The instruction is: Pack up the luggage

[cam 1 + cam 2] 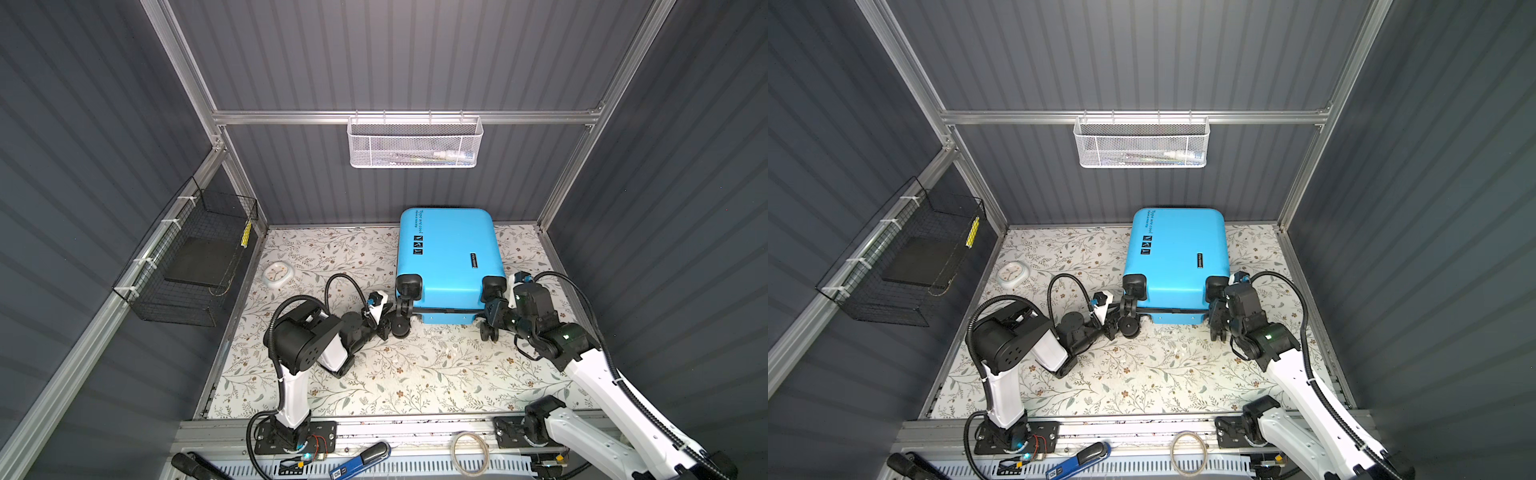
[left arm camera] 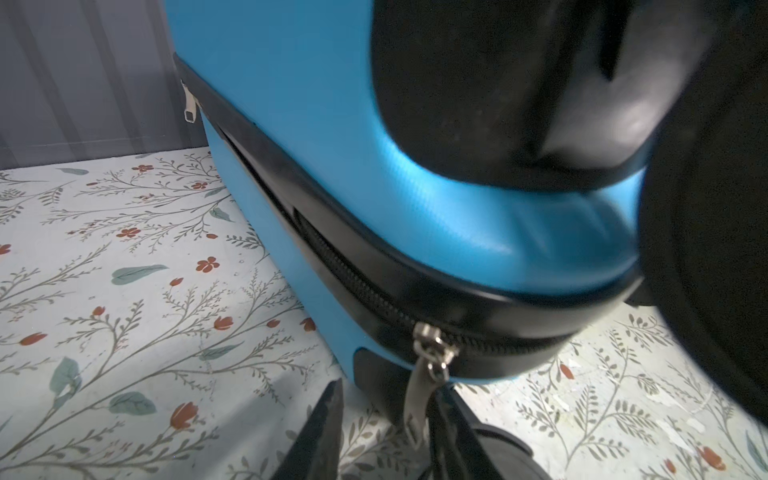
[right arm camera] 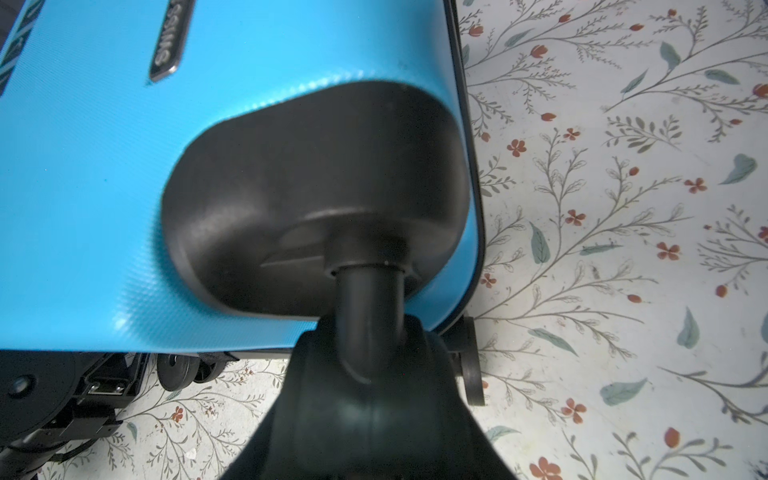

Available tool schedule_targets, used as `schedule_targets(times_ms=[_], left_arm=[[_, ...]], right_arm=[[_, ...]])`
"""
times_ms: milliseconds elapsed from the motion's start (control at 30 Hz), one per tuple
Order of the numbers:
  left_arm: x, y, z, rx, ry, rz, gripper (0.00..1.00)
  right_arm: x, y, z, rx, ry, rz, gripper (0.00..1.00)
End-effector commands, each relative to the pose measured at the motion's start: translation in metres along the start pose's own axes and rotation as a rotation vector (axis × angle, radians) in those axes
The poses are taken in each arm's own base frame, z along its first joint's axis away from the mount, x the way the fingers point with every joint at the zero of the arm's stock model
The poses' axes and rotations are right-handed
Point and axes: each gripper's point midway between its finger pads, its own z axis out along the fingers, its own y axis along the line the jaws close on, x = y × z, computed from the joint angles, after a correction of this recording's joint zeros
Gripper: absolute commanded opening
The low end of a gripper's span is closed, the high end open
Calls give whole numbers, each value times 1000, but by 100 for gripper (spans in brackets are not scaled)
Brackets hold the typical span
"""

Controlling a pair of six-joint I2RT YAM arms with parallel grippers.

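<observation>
left end effector [image 2: 388,399] parted around zipper pull [image 2: 417,399] | right end effector [image 1: 495,311] at luggage [image 1: 449,249] wheel [image 3: 365,395], grip unclear

The luggage [image 1: 449,257] carries black script [image 1: 420,218] along the edge of its lid, reading "Type are cool". A smaller line just beside it is too fine to read. The black badge [image 3: 171,41] on the lid has raised letters, blurred and cut off. The black stickers [image 1: 418,244] show only white marks.
</observation>
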Motion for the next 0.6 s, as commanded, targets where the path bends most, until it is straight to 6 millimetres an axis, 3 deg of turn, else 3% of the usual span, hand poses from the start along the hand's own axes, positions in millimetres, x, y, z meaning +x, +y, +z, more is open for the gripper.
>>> schedule_targets(times_ms=[0, 400, 567], left_arm=[[-16, -7, 7, 35, -58, 15, 34], [-29, -6, 4, 21, -90, 20, 27], [-34, -7, 2, 25, -102, 22, 20]], right_arm=[[-23, 13, -9, -44, -71, 20, 0], [-23, 13, -10, -40, -70, 17, 0], [-23, 12, -9, -38, -70, 16, 0]])
